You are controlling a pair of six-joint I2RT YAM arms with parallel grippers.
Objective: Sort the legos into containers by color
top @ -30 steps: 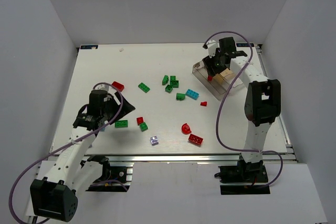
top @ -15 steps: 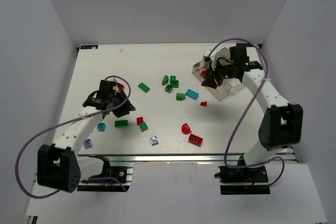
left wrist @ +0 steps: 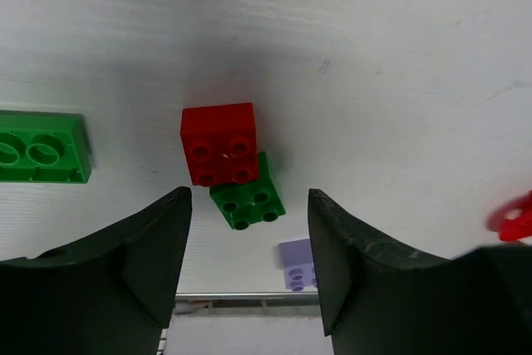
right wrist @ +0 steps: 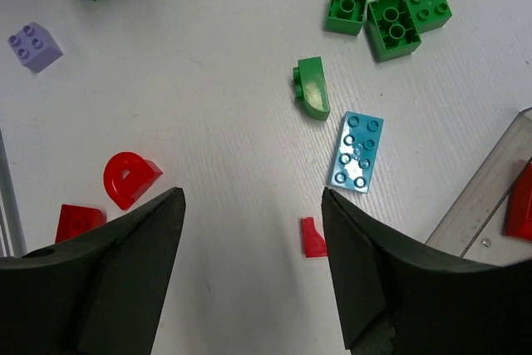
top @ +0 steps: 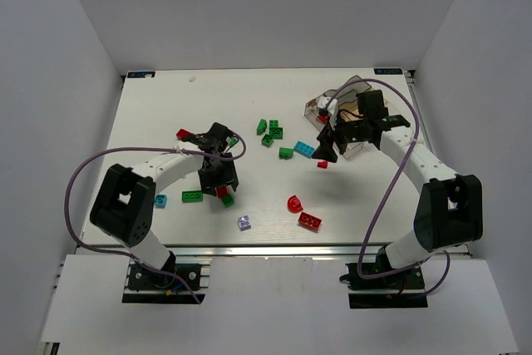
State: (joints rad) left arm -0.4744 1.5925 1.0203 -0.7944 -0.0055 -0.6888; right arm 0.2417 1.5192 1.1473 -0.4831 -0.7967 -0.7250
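Red and green bricks sit together right by the left gripper point(left wrist: 248, 195). Its two black fingers are spread wide and hold nothing. Between the tips lies a small green square brick point(left wrist: 247, 198). Touching its far side is a red square brick point(left wrist: 219, 144), a bit toward the left finger. I think the left arm is nearer to this pair. The right gripper point(right wrist: 253, 205) is wide and empty too, with a little red wedge point(right wrist: 313, 238) just ahead and the tray point(right wrist: 490, 197) beyond, to its right.
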